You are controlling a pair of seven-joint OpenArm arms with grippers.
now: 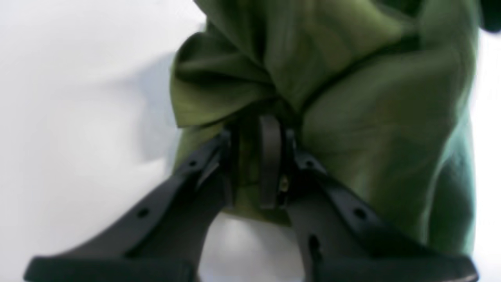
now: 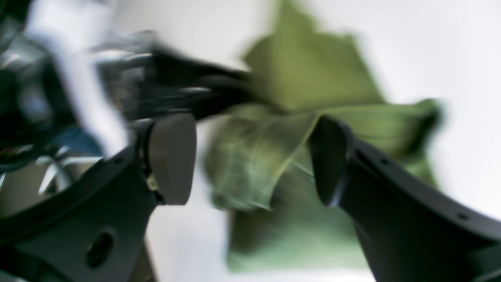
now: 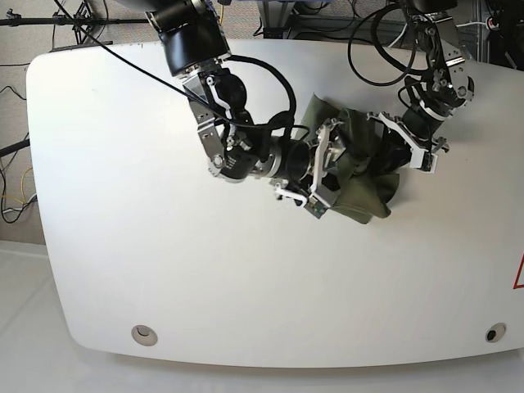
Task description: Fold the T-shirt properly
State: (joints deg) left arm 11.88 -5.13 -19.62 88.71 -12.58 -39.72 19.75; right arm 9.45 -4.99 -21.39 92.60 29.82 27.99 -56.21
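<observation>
- Left wrist view: the left gripper [image 1: 256,156], black with angled plastic fingers, was pinched on a gathered bunch of the plain olive-green cotton T-shirt [image 1: 352,98]. The cloth rose from the jaws in deep folds, and I judged the pinch was there to lift or drag the crumpled shirt so it could be spread out. Beside the T-shirt lay bare white table [image 1: 78,117], with a soft shadow of the cloth on it.
- Right wrist view: this picture was blurred. The right gripper [image 2: 254,160] had its two dark fingers spread wide apart, with nothing between them; the T-shirt [image 2: 305,78] lay just beyond the fingertips as a rumpled heap. I took the wide stance as readiness to take a second hold on the fabric. Beside the T-shirt a dark arm reached in, probably the other arm, though the blur made this uncertain.
- Base view: the T-shirt [image 3: 360,168] sat bunched in a heap on the white rounded table [image 3: 123,205], with the right gripper [image 3: 319,172] on one side of it and the left gripper [image 3: 401,147] on the other. No fold was made yet, by my reading; the shirt needed flattening first. Beyond the table from the T-shirt were cables and a stand on the floor.
</observation>
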